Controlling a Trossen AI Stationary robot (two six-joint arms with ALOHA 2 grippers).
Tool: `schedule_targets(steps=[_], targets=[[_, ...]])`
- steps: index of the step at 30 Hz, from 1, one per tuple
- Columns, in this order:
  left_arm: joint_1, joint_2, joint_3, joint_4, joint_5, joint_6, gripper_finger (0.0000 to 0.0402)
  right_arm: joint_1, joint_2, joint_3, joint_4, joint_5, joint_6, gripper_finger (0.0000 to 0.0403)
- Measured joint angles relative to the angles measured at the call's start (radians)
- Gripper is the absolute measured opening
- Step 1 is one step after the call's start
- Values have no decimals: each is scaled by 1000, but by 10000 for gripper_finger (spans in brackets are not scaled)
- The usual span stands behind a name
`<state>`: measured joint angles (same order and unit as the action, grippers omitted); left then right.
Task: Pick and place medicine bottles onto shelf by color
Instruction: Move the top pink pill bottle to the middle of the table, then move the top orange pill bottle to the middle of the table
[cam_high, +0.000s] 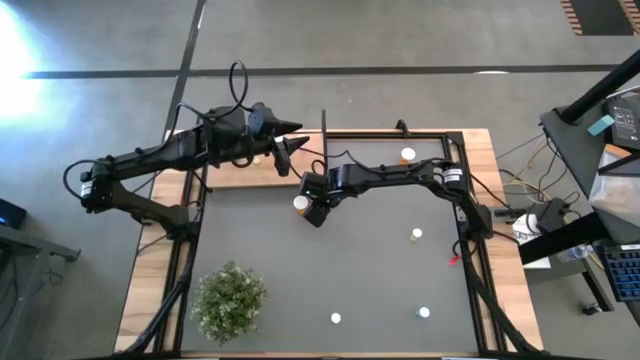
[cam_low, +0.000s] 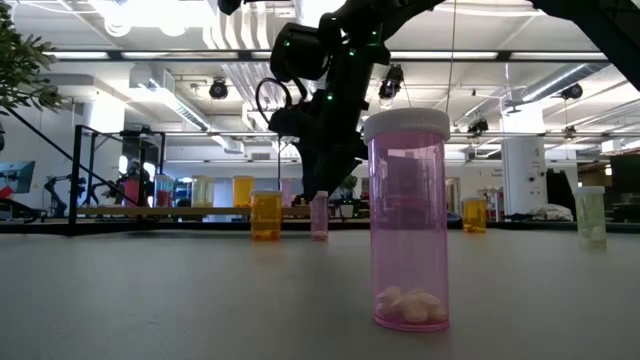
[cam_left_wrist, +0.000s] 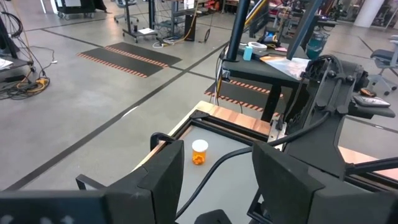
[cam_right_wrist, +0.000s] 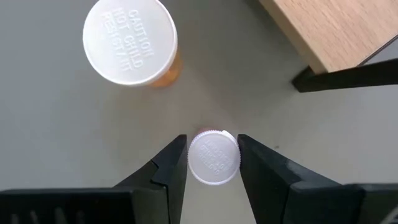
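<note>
My right gripper (cam_right_wrist: 212, 149) is shut on a small pink medicine bottle with a white cap (cam_right_wrist: 213, 158), just off the shelf's near right corner (cam_right_wrist: 336, 31). In the low view this bottle (cam_low: 319, 218) is upright below the gripper (cam_low: 320, 192). A larger orange bottle (cam_right_wrist: 130, 43) stands on the table beside it (cam_high: 301, 203). My left gripper (cam_high: 292, 138) hovers open above the light-wood shelf (cam_high: 230, 172), with nothing between its fingers (cam_left_wrist: 214, 180). My right gripper pinches the small pink bottle by opposite sides of its white cap (cam_right_wrist: 196, 159), one finger on each side. The fingers come from above, slanting steeply down. The bottle stays upright with its base (cam_low: 319, 236) at table level; I cannot tell whether it touches.
A small pink bottle (cam_low: 408, 220) stands near the table's front edge. Other bottles are scattered: an orange one far right (cam_high: 407, 155), white-capped ones at mid right (cam_high: 416, 235) and front (cam_high: 424, 313). A green plant (cam_high: 230, 298) fills the near left corner.
</note>
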<state>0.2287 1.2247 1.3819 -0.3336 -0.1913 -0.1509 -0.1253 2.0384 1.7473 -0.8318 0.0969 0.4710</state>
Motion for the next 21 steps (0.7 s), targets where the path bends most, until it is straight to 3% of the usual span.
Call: schedule_targets(steps=[12,21], targets=[[0,0,0,0,0,0,174,0,0,0,0,0,-21,131],[0,0,0,0,0,0,174,0,0,0,-2,0,-20,191]])
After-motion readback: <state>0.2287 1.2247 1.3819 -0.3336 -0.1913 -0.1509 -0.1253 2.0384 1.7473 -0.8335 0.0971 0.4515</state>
